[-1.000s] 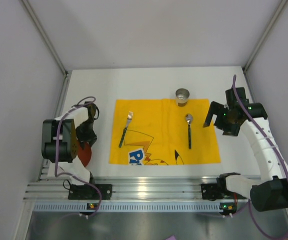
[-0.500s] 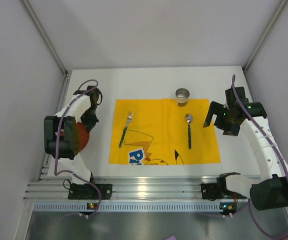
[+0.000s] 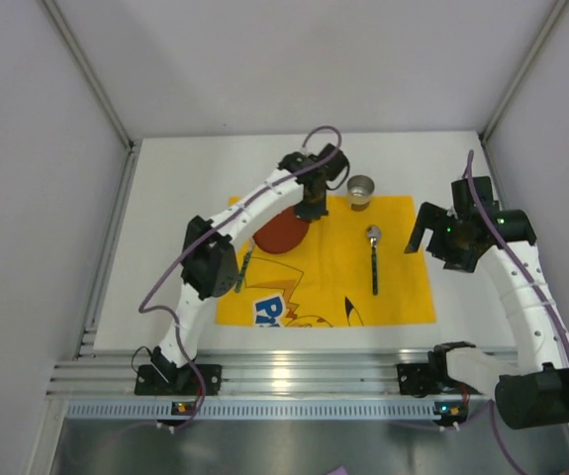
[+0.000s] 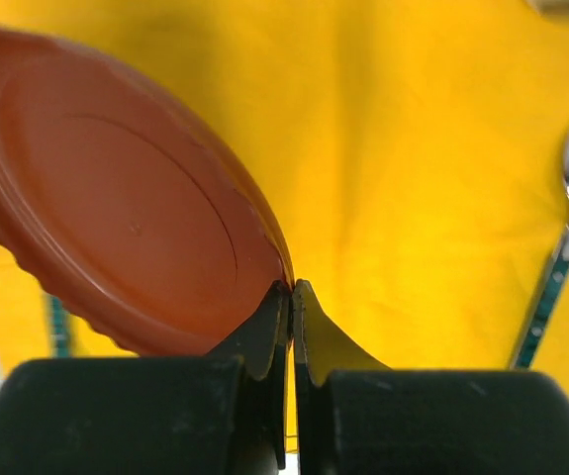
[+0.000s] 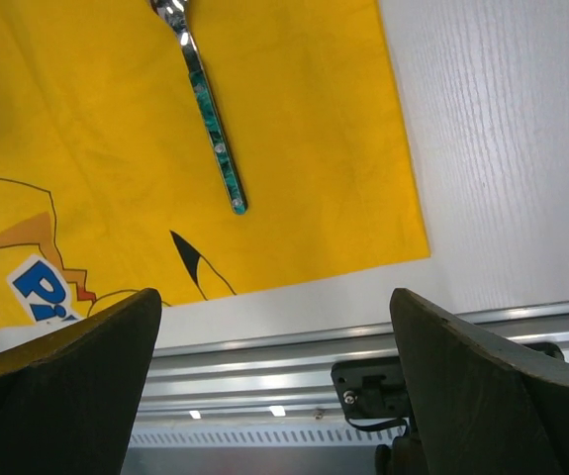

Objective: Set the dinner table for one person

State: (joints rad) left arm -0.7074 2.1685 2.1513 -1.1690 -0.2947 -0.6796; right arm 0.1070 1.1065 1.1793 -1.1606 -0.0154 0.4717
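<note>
Red plate point(image 4: 116, 208), rim pinched in left claw point(image 4: 291, 289), tilted over yellow cloth point(image 3: 403, 287) on white tabletop point(image 3: 175, 198), gap between fork point(image 4: 59, 325) and spoon point(image 4: 549, 287) just below; right claw point(image 5: 274, 297) spread, at cloth's right edge.

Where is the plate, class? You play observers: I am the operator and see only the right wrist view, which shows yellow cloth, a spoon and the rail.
Observer: The red-brown plate is over the yellow cloth, left of the spoon.
Operator: What holds it?
Observer: The left end effector, shut on its rim.
Operator: Anything beyond the spoon?
Observer: A small metal cup stands at the cloth's far edge.
</note>
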